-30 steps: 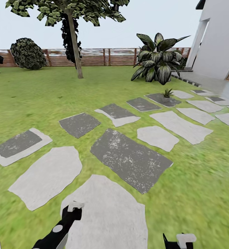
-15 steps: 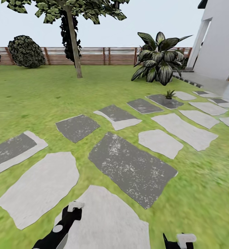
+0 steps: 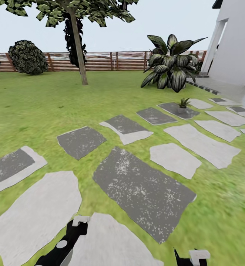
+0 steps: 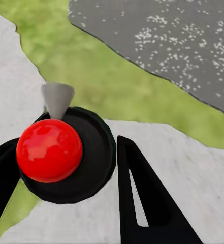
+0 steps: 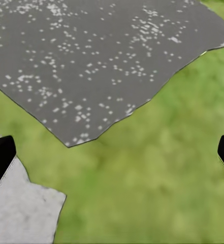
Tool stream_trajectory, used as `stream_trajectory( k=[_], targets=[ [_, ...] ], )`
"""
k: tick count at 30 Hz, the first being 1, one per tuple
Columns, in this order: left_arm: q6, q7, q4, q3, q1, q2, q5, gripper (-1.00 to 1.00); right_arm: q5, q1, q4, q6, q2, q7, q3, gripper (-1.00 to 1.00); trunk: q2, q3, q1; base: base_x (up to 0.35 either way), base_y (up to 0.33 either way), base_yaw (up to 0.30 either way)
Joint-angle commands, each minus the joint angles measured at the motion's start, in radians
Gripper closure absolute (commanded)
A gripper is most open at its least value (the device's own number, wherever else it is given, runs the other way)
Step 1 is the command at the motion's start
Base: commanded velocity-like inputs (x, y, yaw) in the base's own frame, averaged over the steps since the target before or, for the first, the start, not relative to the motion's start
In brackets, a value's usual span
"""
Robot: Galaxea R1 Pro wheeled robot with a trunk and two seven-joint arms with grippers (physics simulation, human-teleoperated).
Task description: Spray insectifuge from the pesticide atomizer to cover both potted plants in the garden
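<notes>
In the left wrist view the pesticide atomizer (image 4: 50, 150), a dark bottle with a round red top and a grey nozzle, sits between the black fingers of my left gripper (image 4: 66, 150), which is shut on it. That gripper (image 3: 76, 226) hangs low over a pale paving stone in the head view. My right gripper (image 5: 113, 155) is open over grass beside a dark stone, and shows at the lower edge (image 3: 191, 256) of the head view. One potted plant (image 3: 183, 103), a small green rosette, stands on a dark paving stone far ahead to the right.
Grey and pale paving stones (image 3: 143, 190) cross the lawn. A big dark-leaved shrub (image 3: 170, 62) grows behind the plant, with a white house wall (image 3: 235, 40) to the right. A tree (image 3: 78, 48), a round bush (image 3: 28, 57) and a slatted fence (image 3: 100, 61) line the far side.
The whole head view has shifted: the stones slide down and spread outward and the potted plant looks nearer, so the camera has moved forward. Both grippers keep their places in the picture.
</notes>
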Motion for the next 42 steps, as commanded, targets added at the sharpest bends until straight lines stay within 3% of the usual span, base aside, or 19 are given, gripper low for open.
stream_trajectory(
  k=[1,20,42],
  targets=[
    [-0.003,0.001,0.001,-0.003,-0.001,0.001,0.0,1.0,0.0,0.0,0.001,-0.003,0.0,0.0,0.0,-1.0,0.0,-0.001,0.0,0.338,0.0,0.0],
    [-0.004,0.001,0.001,-0.003,-0.001,0.0,0.0,1.0,0.0,0.0,0.001,-0.003,0.0,0.0,0.0,-1.0,0.0,-0.001,0.0,0.338,0.0,-0.034],
    [-0.005,0.001,0.001,-0.003,0.0,0.001,0.0,1.0,0.001,-0.001,0.001,-0.003,0.001,0.0,0.001,-1.0,0.0,-0.001,0.0,0.338,0.0,-0.274]
  ],
)
